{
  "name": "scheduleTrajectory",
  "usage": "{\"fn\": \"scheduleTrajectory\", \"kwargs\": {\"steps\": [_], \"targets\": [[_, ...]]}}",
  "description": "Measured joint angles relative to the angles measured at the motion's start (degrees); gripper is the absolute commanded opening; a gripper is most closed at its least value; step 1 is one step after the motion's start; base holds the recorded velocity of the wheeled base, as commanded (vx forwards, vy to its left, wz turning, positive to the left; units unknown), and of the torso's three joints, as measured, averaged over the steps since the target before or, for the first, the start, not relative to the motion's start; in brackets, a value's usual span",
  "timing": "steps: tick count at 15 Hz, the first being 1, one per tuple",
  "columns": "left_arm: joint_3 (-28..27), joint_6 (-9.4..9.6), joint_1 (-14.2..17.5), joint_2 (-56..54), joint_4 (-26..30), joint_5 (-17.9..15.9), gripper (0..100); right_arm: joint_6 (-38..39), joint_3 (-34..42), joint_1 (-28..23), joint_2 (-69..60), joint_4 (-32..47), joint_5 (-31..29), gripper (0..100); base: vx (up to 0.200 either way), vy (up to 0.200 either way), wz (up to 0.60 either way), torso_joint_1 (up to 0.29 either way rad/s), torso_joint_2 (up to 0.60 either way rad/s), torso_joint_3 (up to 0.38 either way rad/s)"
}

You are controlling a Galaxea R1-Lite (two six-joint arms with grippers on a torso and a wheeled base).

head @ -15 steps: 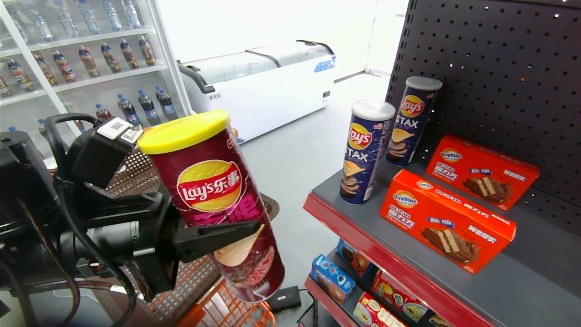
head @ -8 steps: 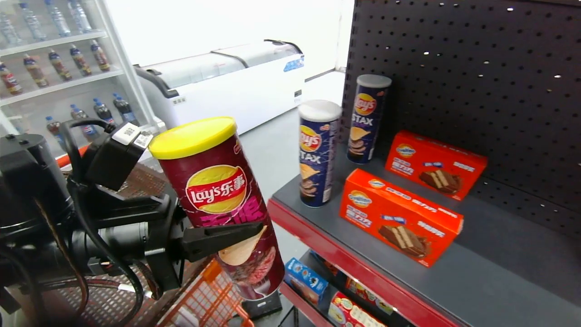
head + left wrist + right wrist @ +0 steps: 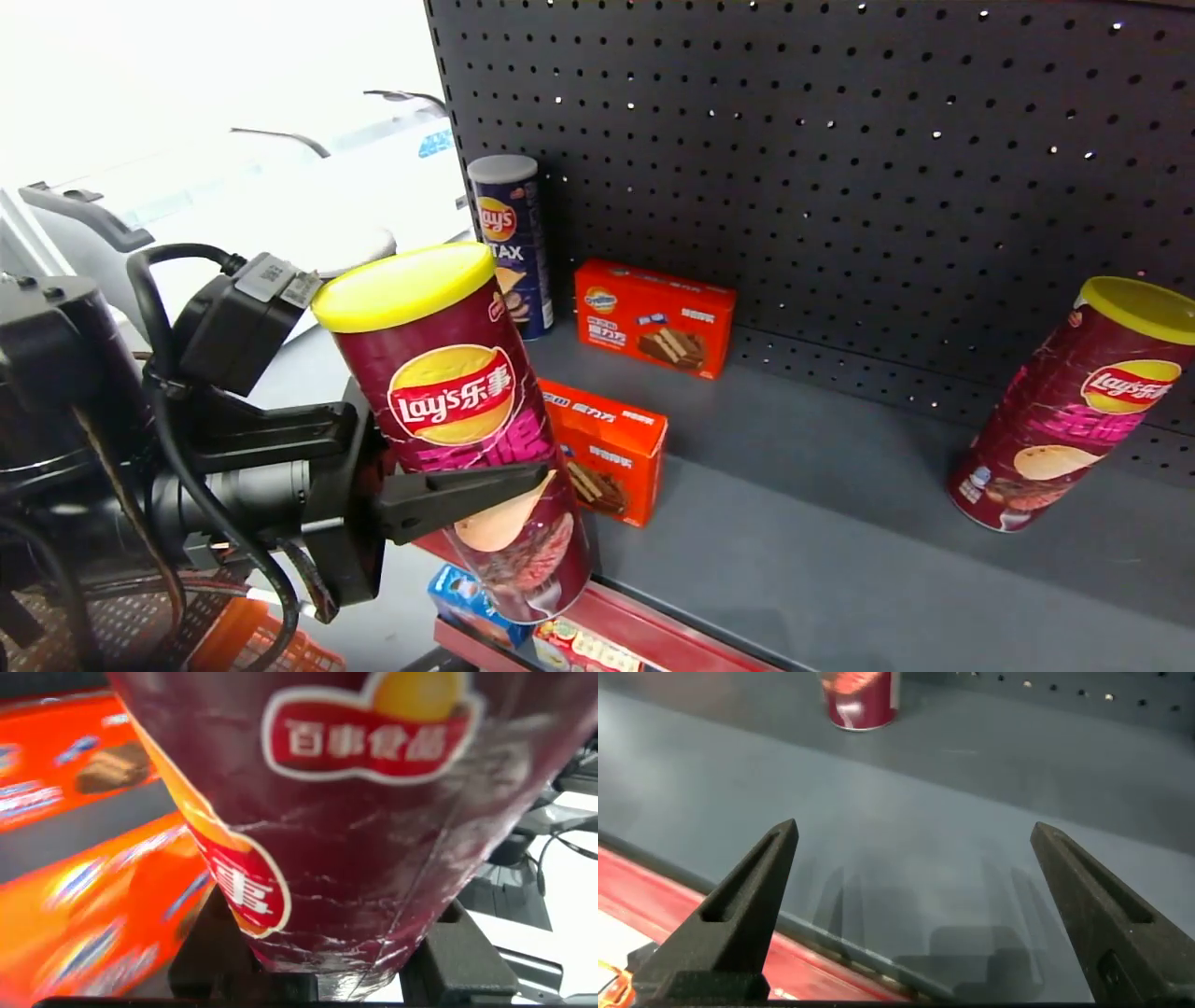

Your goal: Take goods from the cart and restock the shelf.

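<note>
We judged the step in hand to be the carry to the shelf (image 3: 822,523). The left end effector (image 3: 457,448) was pinching a chip can (image 3: 448,373) across its lower half. It held the can a little tilted at about 8 o'clock in the head view, with the base just in front of the red lip (image 3: 653,625) and not yet set down. The right end effector (image 3: 915,905) was spread and empty, hanging over the bare grey board near its front edge. An orange mesh corner of the cart (image 3: 252,639) showed at 7 o'clock.

The next move, as we read it, called for swinging the can toward 3 o'clock, clear of the near box (image 3: 607,448) just behind it. The can would then go down flat onto the open stretch between that box and the second can (image 3: 1064,420), which stood at 3 o'clock against the pegboard (image 3: 840,187). Only then should the grip let go.

The held can (image 3: 374,812) was a tall round tube with a glossy maroon wrap, finely creased and scuffed, under a yellow snap-on lid. It looked stiff enough for a side grip, yet narrow enough to tip if dropped unevenly. The near box and the far box (image 3: 653,317) were flat orange cartons standing on their long narrow sides. A blue can (image 3: 512,243) with a pale lid stood at 11 o'clock. The shelf board looked like smooth matte metal, and the pegboard was dark and perforated.
</note>
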Motion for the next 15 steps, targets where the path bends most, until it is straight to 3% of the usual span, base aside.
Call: {"fn": "scheduleTrajectory", "kwargs": {"steps": [11,15], "targets": [[0.33,0.0,-0.23,-2.9,0.46,-0.26,0,-0.02,0.0,-0.02,0.0,0.0,0.01,100,0.0,0.0,0.0,0.0,0.0,0.0],[0.61,-0.12,-0.33,-5.02,1.26,-2.5,0,0.0,0.0,-0.05,0.0,0.0,0.0,100,0.0,0.0,0.0,0.0,0.0,0.0]]}}
